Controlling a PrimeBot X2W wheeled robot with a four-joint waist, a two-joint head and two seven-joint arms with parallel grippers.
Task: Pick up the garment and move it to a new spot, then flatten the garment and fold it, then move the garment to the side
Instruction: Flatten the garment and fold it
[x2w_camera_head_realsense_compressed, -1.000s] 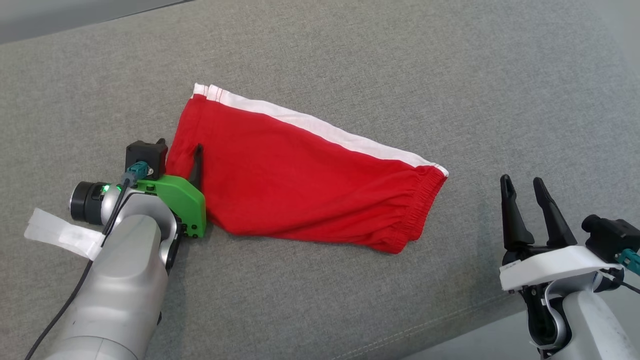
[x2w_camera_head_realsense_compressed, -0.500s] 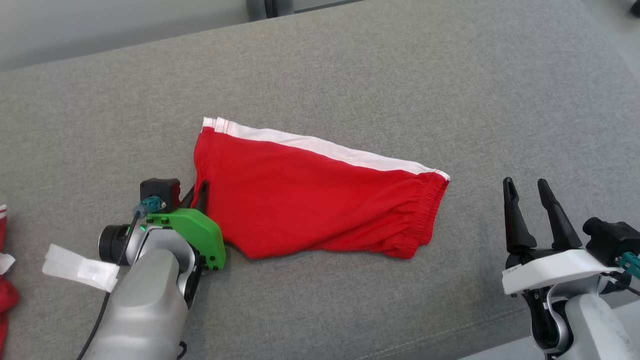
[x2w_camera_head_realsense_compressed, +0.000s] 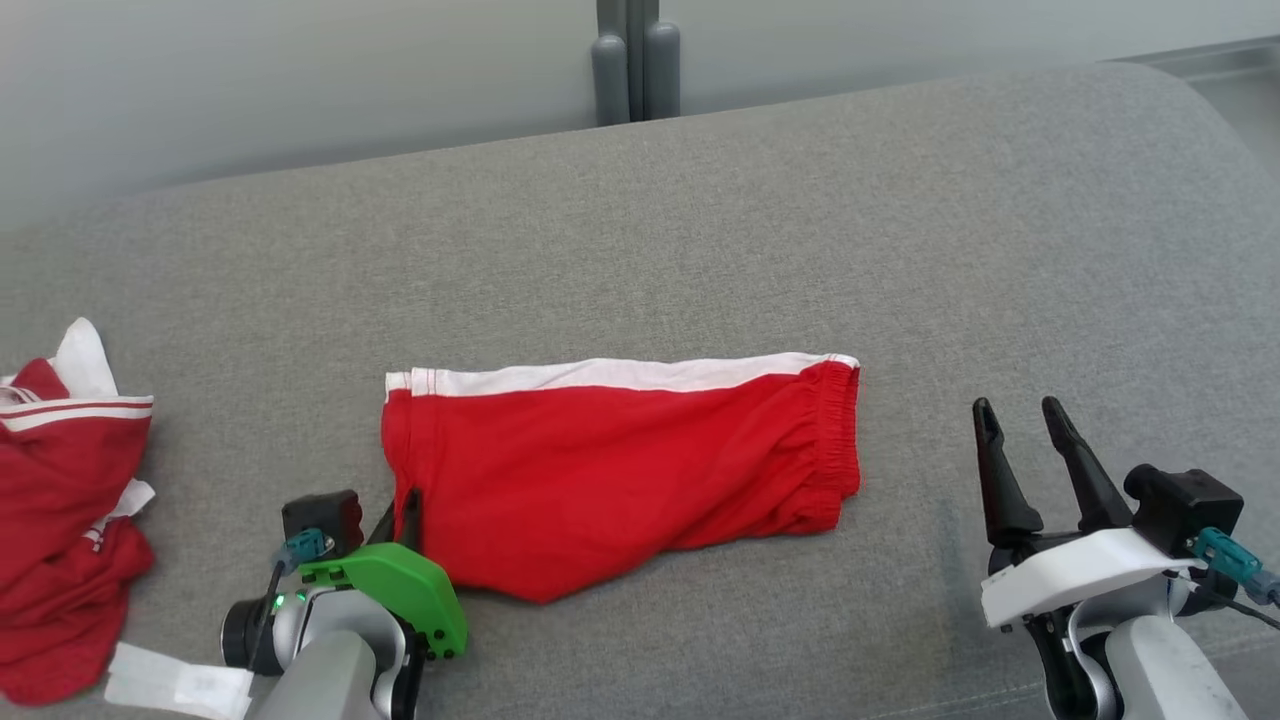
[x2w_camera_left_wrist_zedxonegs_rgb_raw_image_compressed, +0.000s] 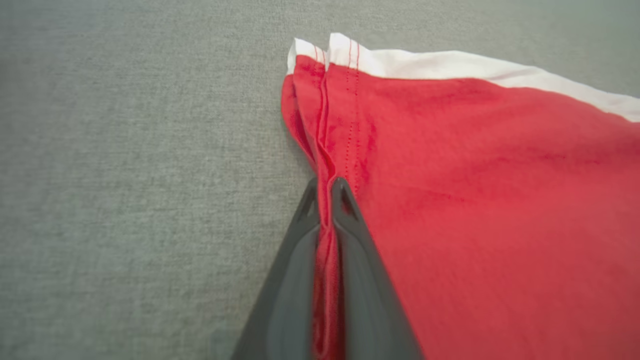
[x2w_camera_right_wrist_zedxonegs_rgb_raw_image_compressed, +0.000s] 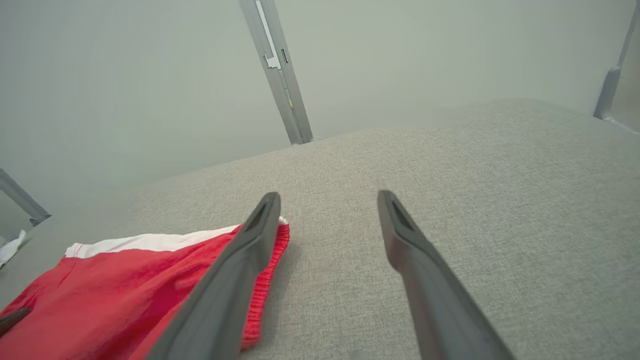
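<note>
left end effector: was spread, now pinched on leg hem of shorts | shorts: white stripe was slanted, now level; cloth turned | head camera: tipped up; wall, grey post, and at left heap of red clothes newly in sight

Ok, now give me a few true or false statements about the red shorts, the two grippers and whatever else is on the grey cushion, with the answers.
1. The left gripper is shut on the red shorts at a leg hem. True.
2. The right gripper grips the shorts too. False: it stands open above the grey cushion, apart from them.
3. In the head view, the white stripe runs along the shorts' far edge. True.
4. A blue towel lies at the cushion's left end. False: a crumpled red and white garment lies there.
</note>
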